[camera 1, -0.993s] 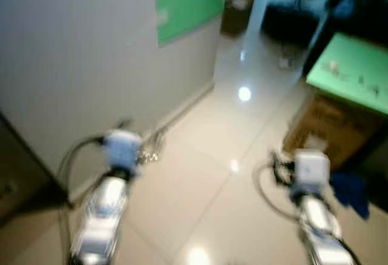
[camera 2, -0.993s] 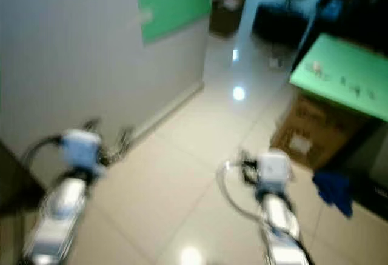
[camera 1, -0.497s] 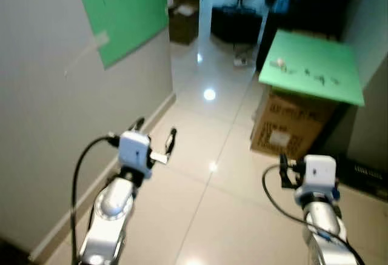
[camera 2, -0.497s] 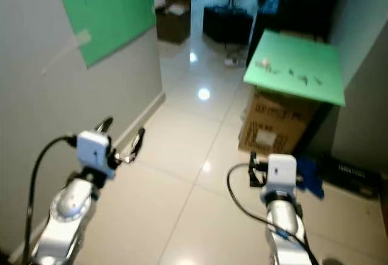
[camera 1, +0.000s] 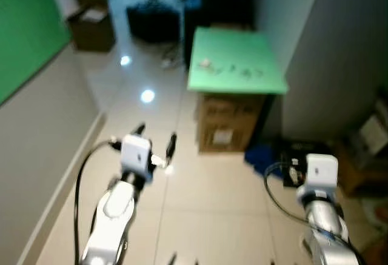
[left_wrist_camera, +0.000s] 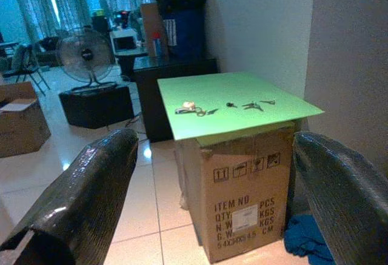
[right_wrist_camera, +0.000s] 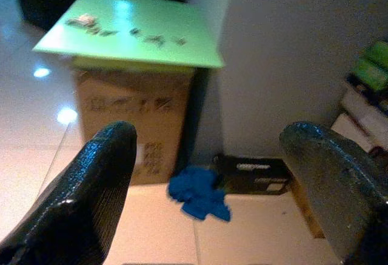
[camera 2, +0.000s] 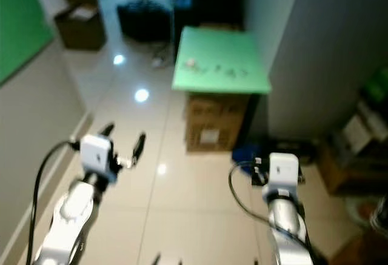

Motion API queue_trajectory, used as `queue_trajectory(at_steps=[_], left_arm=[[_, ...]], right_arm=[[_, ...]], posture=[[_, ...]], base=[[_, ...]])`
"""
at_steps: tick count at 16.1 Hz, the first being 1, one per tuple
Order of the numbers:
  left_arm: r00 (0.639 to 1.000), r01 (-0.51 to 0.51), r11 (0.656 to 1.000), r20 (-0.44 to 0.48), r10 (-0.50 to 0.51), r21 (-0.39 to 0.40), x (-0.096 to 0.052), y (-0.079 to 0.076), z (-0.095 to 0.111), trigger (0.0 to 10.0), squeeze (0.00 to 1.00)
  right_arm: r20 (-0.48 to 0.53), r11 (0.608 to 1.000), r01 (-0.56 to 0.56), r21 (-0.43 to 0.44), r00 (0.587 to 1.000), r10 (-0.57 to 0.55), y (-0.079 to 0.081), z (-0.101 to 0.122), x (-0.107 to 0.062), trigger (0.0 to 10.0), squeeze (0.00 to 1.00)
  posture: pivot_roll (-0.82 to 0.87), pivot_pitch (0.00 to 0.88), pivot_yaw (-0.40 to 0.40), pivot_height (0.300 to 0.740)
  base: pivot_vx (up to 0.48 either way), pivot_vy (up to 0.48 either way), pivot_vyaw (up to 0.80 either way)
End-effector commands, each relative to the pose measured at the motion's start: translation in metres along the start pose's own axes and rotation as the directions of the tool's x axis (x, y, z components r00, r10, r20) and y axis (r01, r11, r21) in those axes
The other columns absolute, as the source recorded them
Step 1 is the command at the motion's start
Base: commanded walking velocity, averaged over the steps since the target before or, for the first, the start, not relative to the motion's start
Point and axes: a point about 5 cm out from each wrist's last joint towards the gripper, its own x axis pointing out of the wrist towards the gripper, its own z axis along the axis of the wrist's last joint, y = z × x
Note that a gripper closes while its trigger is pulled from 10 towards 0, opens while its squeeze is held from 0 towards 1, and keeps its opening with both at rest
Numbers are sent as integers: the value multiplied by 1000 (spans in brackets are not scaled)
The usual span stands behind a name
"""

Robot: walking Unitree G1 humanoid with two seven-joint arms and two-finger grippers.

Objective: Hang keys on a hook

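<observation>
Several small keys (left_wrist_camera: 194, 108) lie scattered on a green board (camera 1: 235, 62) that tops a cardboard box (camera 1: 227, 122) ahead of me. More keys (left_wrist_camera: 253, 103) lie further along the same board. My left gripper (camera 1: 156, 136) hangs in the air short of the box, open and holding nothing. In the left wrist view its black fingers (left_wrist_camera: 91, 192) frame the box and the keys. My right gripper (right_wrist_camera: 206, 134) is open and holds nothing, aimed at the box's right side. A green panel (camera 1: 24, 40) on the left wall sits at the picture's edge.
A blue cloth (camera 1: 260, 154) and a flat black case (camera 1: 297, 156) lie on the tiled floor right of the box. A grey wall (camera 1: 339, 53) rises behind them. Farther back stand a fan (left_wrist_camera: 85, 56), a low black unit (camera 1: 151, 22) and a brown box (camera 1: 91, 25).
The camera has swung to the right: the left wall and green panel slid off to the left, and the green-topped box is now centred. Both arms have moved with the camera.
</observation>
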Motion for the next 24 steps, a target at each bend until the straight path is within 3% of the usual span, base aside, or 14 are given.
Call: queue_trajectory(at_steps=[1, 5, 7, 11, 13, 16, 20, 21, 24], left_arm=[[999, -37, 999, -14, 37, 17, -5, 10, -3, 10000, 0], [998, -66, 998, -21, 67, 14, -7, 11, -5, 10000, 0], [995, -97, 995, -15, 97, 16, -7, 12, -5, 10000, 0], [993, -119, 993, -3, 119, 23, -5, 15, -3, 10000, 0], [992, -128, 991, 0, 128, 26, -4, 17, -2, 10000, 0], [992, -127, 991, 3, 127, 30, -2, 18, -2, 10000, 0], [993, -115, 993, 3, 115, 31, -2, 15, -2, 10000, 0], [994, -109, 994, 4, 109, 30, 0, 13, -1, 10000, 0], [995, -102, 994, 4, 102, 27, -1, 13, -1, 10000, 0]], right_arm=[[29, 1000, -19, 4, 999, 19, 8, 6, 1, 10000, 0], [45, 999, -24, -32, 999, 25, 7, 8, 3, 10000, 0], [92, 990, -51, -128, 994, 63, 12, 13, 6, 10000, 0], [102, 986, -113, -119, 987, 126, 18, 18, 7, 10000, 0], [115, 975, -159, -154, 977, 177, 24, 18, 3, 10000, 0], [123, 980, -148, -134, 979, 164, 25, 19, 4, 10000, 0], [113, 987, -141, -72, 982, 148, 22, 18, 4, 10000, 0], [86, 985, -171, -18, 981, 172, 22, 16, 5, 10000, 0], [74, 985, -172, -15, 982, 173, 23, 16, 5, 10000, 0]], posture=[[-105, 0, -12, 740], [-103, 3, -30, 740], [-101, 7, -40, 740], [-102, 8, -37, 740], [-103, 10, -33, 740], [-105, 15, -27, 740], [-109, 22, -27, 740], [-111, 25, -24, 740], [-114, 29, -21, 740]], base=[[472, 0, -800], [472, 0, -516], [476, 0, 0], [472, 0, 0], [472, 0, 800], [475, 0, 800], [476, 0, 0], [472, 0, 0], [472, 0, 0]])
